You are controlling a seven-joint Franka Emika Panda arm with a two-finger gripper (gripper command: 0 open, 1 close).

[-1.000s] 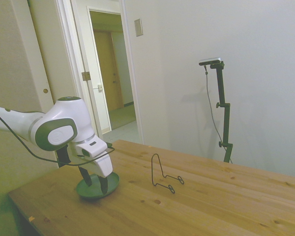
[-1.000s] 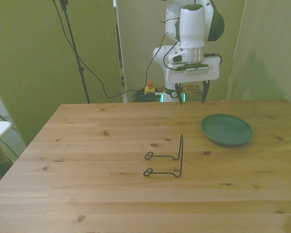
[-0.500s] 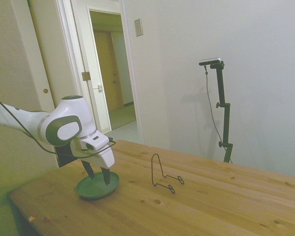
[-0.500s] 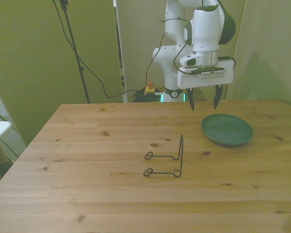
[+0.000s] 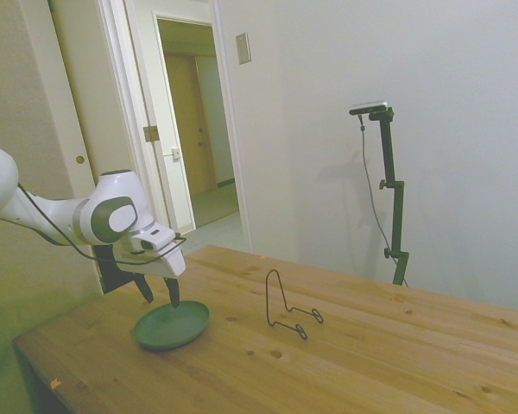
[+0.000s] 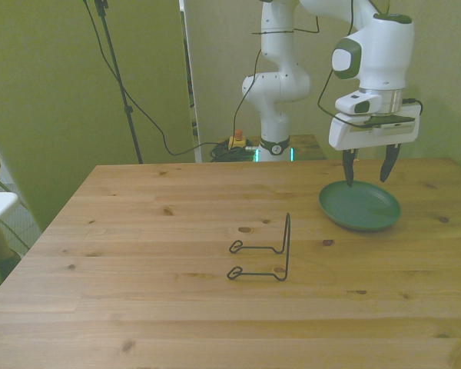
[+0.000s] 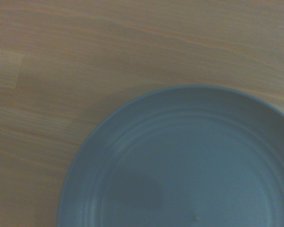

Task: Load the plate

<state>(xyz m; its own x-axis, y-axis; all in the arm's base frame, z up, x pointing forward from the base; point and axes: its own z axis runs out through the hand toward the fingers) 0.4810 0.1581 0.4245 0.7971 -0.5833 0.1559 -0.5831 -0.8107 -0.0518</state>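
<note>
A small round dark green plate (image 6: 359, 206) lies flat on a wooden table (image 6: 177, 307), toward the front view's right and near the table's far edge; in the side view the same plate (image 5: 172, 324) sits near the table's left end. A white robot arm's gripper (image 6: 366, 165) hangs just above the plate's far rim, its two dark fingers pointing down and spread apart with nothing between them. In the side view the gripper (image 5: 158, 291) is over the plate's back edge, with the fingertips close to the rim but not clearly touching it. The wrist view shows the plate (image 7: 189, 161) from close above, its surface plain with faint concentric rings and a soft shadow, and bare wood grain around it. No brand, label or readable writing can be made out on the arm, plate or table. Near the middle of the table, well apart from the plate, stands a thin black wire stand (image 6: 269, 254) with an upright loop and two feet curling toward the front view's left; in the side view the wire stand (image 5: 287, 306) is to the right of the plate. Nothing lies between the gripper and the plate. Behind the table in the side view are a pale wall and an open doorway (image 5: 194, 129) onto a hallway. In the front view, black cables (image 6: 138, 108) hang against a greenish wall behind the arm's base.
</note>
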